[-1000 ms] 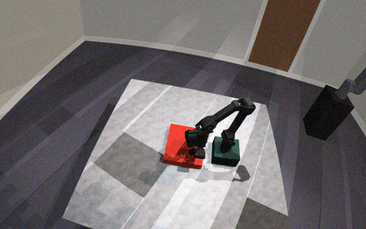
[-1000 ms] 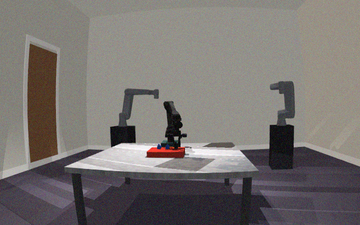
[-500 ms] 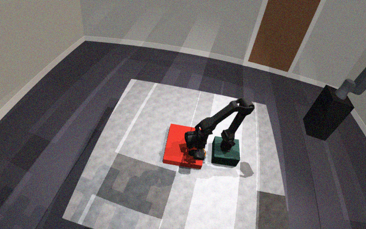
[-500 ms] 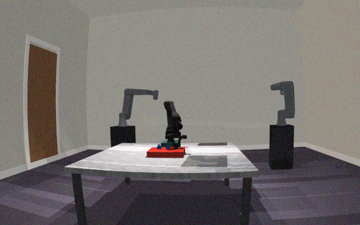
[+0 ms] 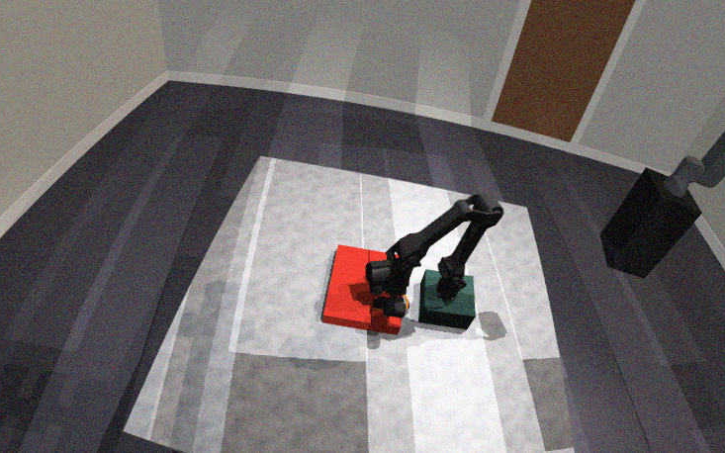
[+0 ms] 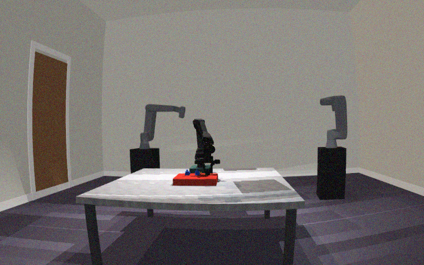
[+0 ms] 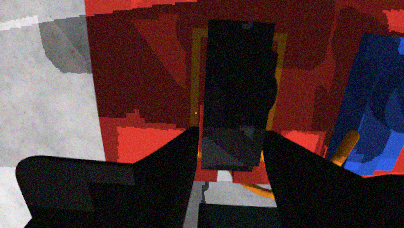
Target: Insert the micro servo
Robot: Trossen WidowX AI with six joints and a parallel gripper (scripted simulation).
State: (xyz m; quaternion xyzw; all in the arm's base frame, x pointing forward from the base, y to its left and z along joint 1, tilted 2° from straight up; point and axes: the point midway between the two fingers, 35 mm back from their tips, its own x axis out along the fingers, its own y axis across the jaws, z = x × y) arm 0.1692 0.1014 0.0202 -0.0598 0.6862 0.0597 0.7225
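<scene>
Near the bench's (image 7: 45, 100) middle, the micro servo (image 7: 240, 80) sits in the yellow-marked pocket (image 7: 195, 75) of the red deck (image 7: 145, 145). The end effector (image 7: 231, 137) straddles it, fingers slightly apart, gripping nothing. Release appears underway; next it should open wider and lift straight up.
</scene>
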